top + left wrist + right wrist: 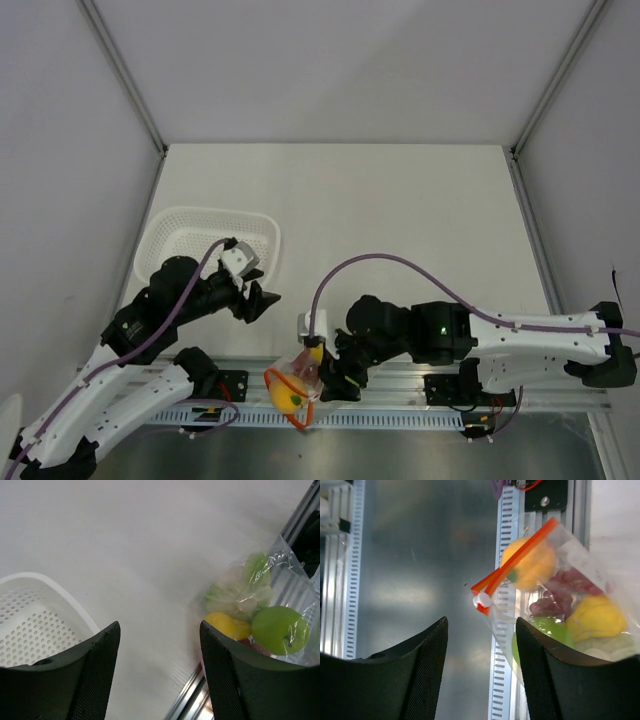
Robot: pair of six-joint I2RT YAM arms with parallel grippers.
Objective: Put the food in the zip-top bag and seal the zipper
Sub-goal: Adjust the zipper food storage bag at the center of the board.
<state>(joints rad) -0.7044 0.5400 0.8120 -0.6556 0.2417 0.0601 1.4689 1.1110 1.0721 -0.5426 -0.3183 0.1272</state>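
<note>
Fruit shows inside the zip-top bag (293,385) in the top view. The bag lies at the near edge of the table (400,220), partly over the metal rail (400,418) between the arm bases. The right gripper (328,382) is just beside it, while the left gripper (262,300) is well apart, by the white basket (175,225).

From the left wrist, the fingers stand wide apart with nothing between them. To their right, the bag holds a green apple (279,629), a yellow piece (225,624) and a pale whitish piece (235,597).

From the right wrist, the jaws are likewise spread and empty. The zipper (520,551) crosses the bag's mouth as a diagonal red-orange strip, with its white slider (481,600) at the lower end. An orange (535,570) and grapes (562,590) lie behind it. I cannot tell whether the strip is shut along its whole length.

Filling looks done, so sealing is probably the step in hand. It should go best with one gripper pinning the bag near the strip and the other nipping the slider squarely and drawing it along the strip's own line. Any sideways pull could drag the floppy bag off the edge.
</note>
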